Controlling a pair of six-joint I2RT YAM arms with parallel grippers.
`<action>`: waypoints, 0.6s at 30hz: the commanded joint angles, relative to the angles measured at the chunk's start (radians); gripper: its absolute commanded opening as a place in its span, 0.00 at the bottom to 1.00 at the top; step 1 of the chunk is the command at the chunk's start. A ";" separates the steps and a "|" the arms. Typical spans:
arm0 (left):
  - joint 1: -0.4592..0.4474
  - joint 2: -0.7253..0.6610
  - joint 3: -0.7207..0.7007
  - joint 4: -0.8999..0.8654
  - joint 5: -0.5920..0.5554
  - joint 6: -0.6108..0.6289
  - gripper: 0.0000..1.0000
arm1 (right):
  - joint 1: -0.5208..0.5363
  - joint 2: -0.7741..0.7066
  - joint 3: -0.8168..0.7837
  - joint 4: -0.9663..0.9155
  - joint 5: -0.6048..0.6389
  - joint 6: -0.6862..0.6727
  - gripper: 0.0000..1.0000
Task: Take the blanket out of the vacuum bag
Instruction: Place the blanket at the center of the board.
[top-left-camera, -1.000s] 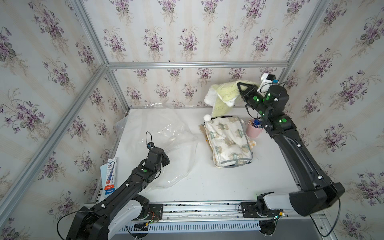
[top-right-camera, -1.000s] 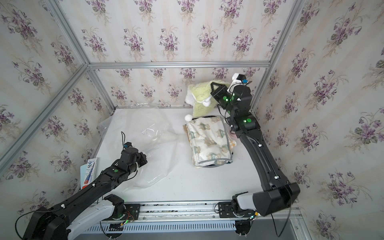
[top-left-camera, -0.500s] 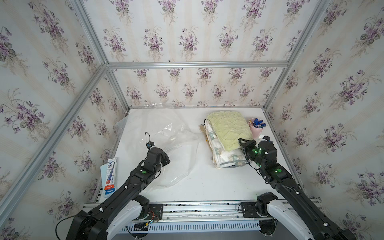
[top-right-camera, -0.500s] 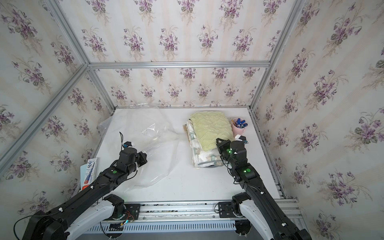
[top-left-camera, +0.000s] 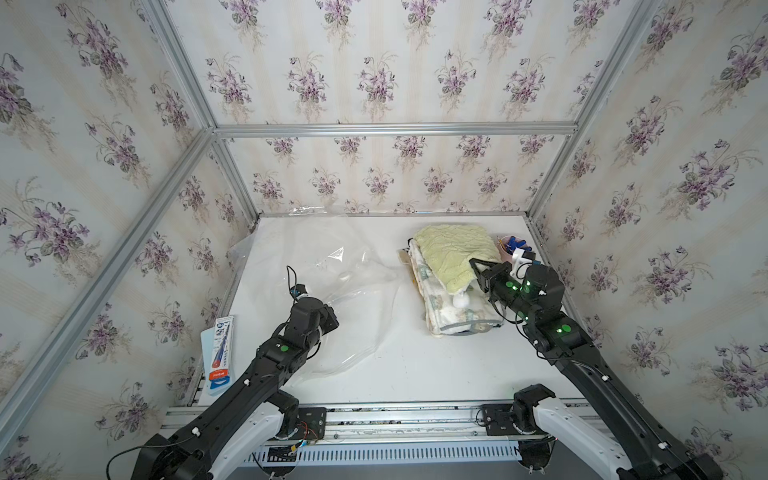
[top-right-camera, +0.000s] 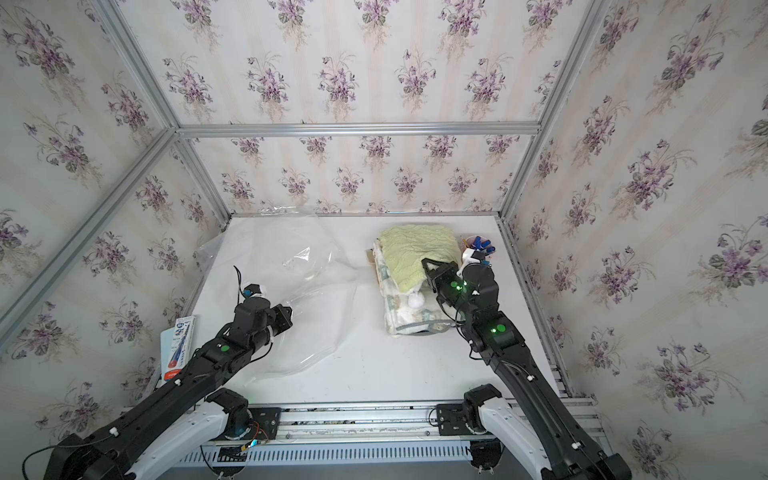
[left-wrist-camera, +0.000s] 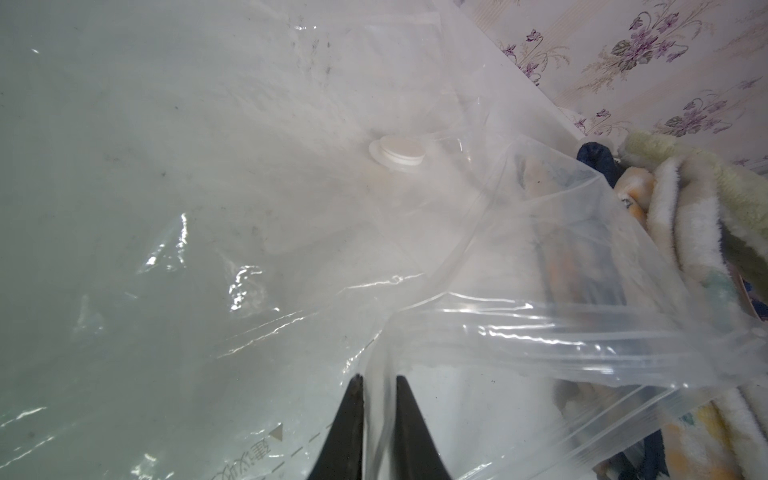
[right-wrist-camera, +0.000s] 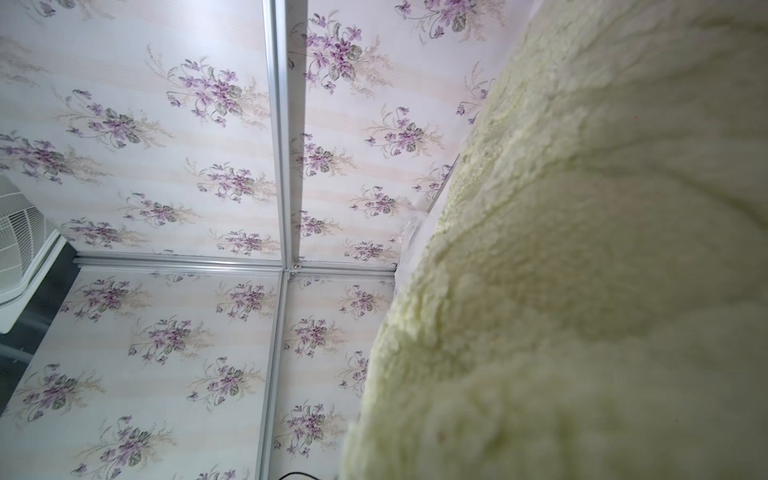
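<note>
The vacuum bag (top-left-camera: 324, 257) (top-right-camera: 299, 257) lies crumpled, transparent and empty on the left half of the table, its round white valve cap (left-wrist-camera: 401, 151) facing up. My left gripper (left-wrist-camera: 379, 378) (top-left-camera: 328, 318) is slightly open at a fold of the bag's plastic near the front. The yellow-green fleece blanket (top-left-camera: 453, 253) (top-right-camera: 415, 257) lies outside the bag, on a folded stack at the right. My right gripper (top-left-camera: 477, 266) (top-right-camera: 428, 266) is shut at the blanket's right edge. In the right wrist view the fleece (right-wrist-camera: 582, 291) hides its fingers.
Under the blanket sits a folded patterned cloth stack (top-left-camera: 457, 316) with a white pompom (top-left-camera: 460, 300). A pink cup (top-left-camera: 511, 243) with blue items stands by the right wall. A boxed toothbrush (top-left-camera: 218, 353) lies at the table's left edge. Papered walls close three sides.
The right arm has come down from the back, where it held the blanket high. The blanket now lies spread on the folded stack. The left arm has stayed put on the bag.
</note>
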 joint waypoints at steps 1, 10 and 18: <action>0.000 0.001 0.019 0.006 0.007 0.010 0.15 | 0.009 -0.041 -0.031 -0.045 -0.009 0.048 0.00; 0.000 0.007 -0.024 0.054 0.030 -0.008 0.16 | 0.007 -0.232 -0.208 -0.314 0.043 0.009 0.14; 0.000 0.037 -0.028 0.084 0.051 -0.004 0.17 | 0.006 -0.161 -0.160 -0.450 0.034 -0.229 0.59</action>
